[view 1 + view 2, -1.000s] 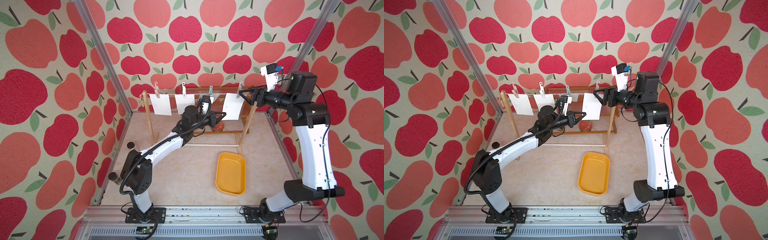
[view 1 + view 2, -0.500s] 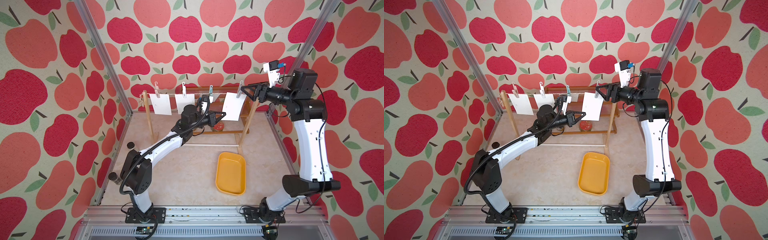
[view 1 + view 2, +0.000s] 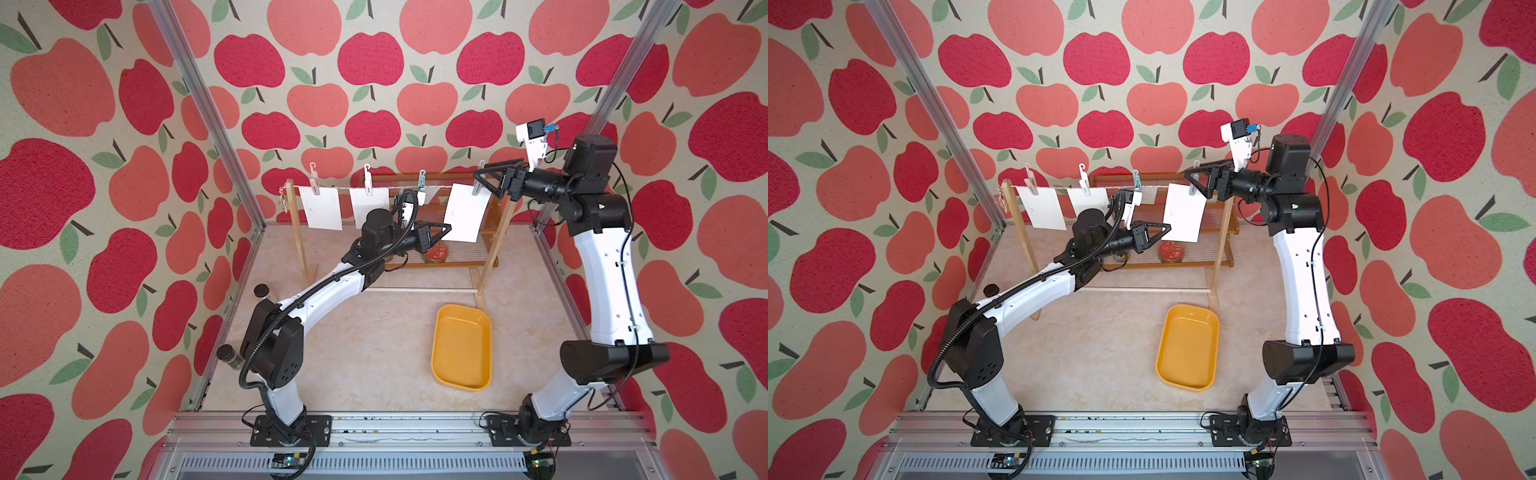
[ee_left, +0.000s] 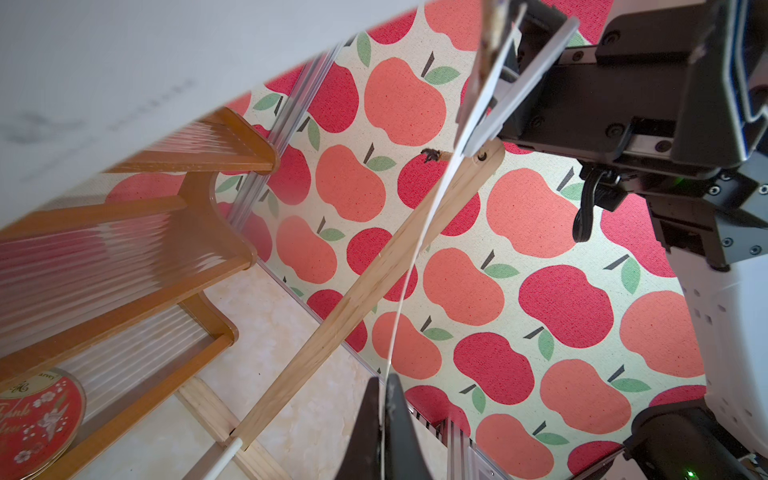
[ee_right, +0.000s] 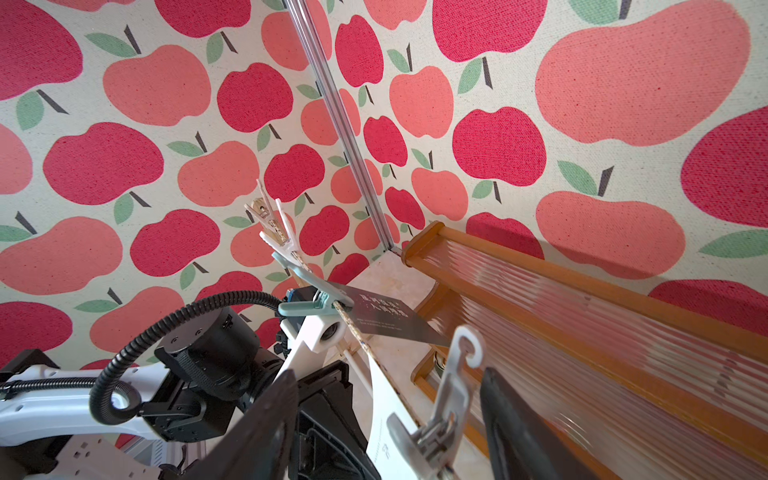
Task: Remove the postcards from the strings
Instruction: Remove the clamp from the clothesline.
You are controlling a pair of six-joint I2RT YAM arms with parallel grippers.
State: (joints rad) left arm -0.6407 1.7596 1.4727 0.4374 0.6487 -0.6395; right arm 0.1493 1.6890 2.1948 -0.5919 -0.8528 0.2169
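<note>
Four postcards (image 3: 324,210) hang pegged along a string (image 3: 345,188). Our left gripper (image 3: 448,227) is clenched on the lower corner of the card (image 3: 465,210) nearest the right arm. Our right gripper (image 3: 481,179) is spread around that card's peg (image 5: 453,382), not squeezing it. The card looks light, thin and bendy. We judge the corner hold sound, though tugging before the peg opens could tear it.

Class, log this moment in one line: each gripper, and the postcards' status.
left gripper: shut on rightmost postcard lower corner | right gripper: open astride its peg | postcards: four on string
</note>
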